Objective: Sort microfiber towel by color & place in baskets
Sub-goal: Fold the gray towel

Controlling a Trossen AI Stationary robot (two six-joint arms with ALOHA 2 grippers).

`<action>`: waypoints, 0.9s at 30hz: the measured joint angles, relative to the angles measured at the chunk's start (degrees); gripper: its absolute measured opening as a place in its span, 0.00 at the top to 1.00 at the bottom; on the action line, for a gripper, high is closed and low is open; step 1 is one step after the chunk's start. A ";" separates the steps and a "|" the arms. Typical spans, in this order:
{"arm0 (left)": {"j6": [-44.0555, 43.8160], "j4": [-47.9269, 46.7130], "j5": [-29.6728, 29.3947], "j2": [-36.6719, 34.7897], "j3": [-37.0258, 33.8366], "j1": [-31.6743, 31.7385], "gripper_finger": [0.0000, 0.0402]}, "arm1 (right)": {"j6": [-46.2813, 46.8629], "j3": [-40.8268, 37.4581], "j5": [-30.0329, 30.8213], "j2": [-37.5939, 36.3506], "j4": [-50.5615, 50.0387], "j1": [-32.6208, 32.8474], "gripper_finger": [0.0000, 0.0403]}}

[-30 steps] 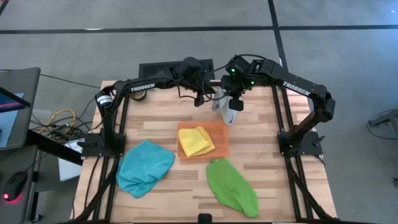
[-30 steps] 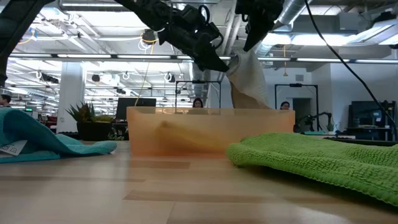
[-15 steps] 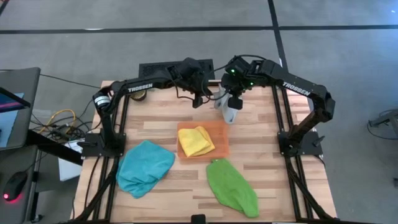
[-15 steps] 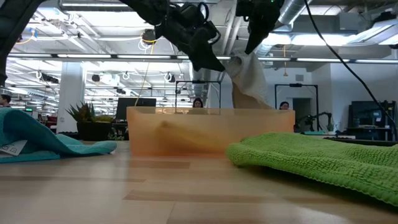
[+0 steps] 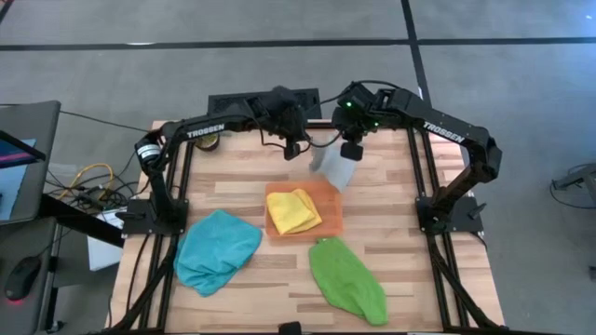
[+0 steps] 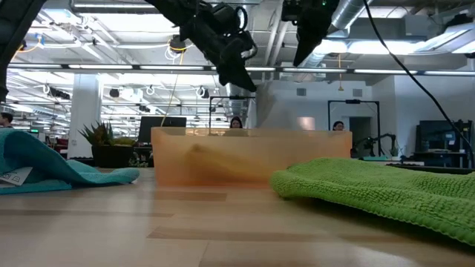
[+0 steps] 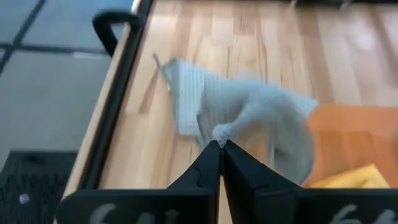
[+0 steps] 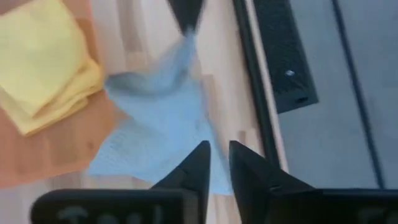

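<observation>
My left end effector [image 5: 296, 149] is pinched fully closed on one corner of the grey towel [image 5: 335, 166], which hangs just beyond the far edge of the orange tray [image 5: 332, 207] on the tabletop [image 5: 233, 191]. My right end effector [image 5: 352, 149] sits just above the same towel with its fingers slightly parted and nothing gripped. Yellow towel [image 5: 293, 212] lies in the tray; teal towel [image 5: 216, 249] and green towel [image 5: 347, 279] lie on the tabletop nearer the front.
</observation>
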 joint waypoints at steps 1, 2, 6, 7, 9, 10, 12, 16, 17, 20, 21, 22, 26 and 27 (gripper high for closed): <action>-0.22 -0.89 -0.35 0.02 -0.02 -0.02 1.00 | 0.00 0.00 0.79 0.00 0.02 0.00 0.76; -0.51 -1.14 -0.52 0.02 -0.02 -0.02 1.00 | -0.02 0.00 1.31 0.00 0.04 0.00 0.74; -1.79 -1.57 -1.70 0.01 0.00 -0.04 1.00 | 0.00 0.00 1.24 0.01 -0.01 0.00 0.65; -1.88 -1.61 -1.87 -0.16 0.00 -0.05 1.00 | 0.00 0.00 1.07 0.02 -0.07 0.00 0.63; -1.86 -1.96 -3.22 -0.72 0.53 -0.31 1.00 | 0.00 0.00 1.05 0.02 -0.09 0.00 0.61; -1.76 -2.69 -4.25 -1.02 1.54 -0.37 1.00 | 0.00 0.00 1.03 0.02 -0.09 0.00 0.60; -0.76 -5.98 -6.25 -1.43 4.42 -0.39 1.00 | -0.75 0.00 1.02 0.02 -0.05 0.00 0.59; 1.50 -13.84 -6.90 -1.51 12.23 -0.21 1.00 | -5.05 0.00 0.60 0.04 0.84 0.24 0.58; 2.13 -15.15 -6.86 -1.54 13.66 -0.20 1.00 | -6.28 0.00 0.18 0.04 1.69 0.41 0.58; 2.79 -18.55 -7.43 -1.57 16.62 -0.18 1.00 | -11.75 0.00 -3.28 0.04 3.98 1.08 0.59; 2.77 -19.16 -7.46 -1.57 17.25 -0.20 1.00 | -13.82 0.00 -4.32 0.04 4.81 1.49 0.59; 2.79 -19.72 -7.45 -1.57 17.82 -0.20 1.00 | -15.88 0.00 -4.94 0.04 5.61 1.91 0.60; 3.88 -21.05 -5.94 -1.57 18.94 -0.41 1.00 | -20.87 0.00 -5.36 0.11 11.26 3.03 0.61; 4.51 -21.28 -5.58 -1.57 18.95 -0.57 1.00 | -21.08 0.00 -5.38 0.11 13.15 3.05 0.61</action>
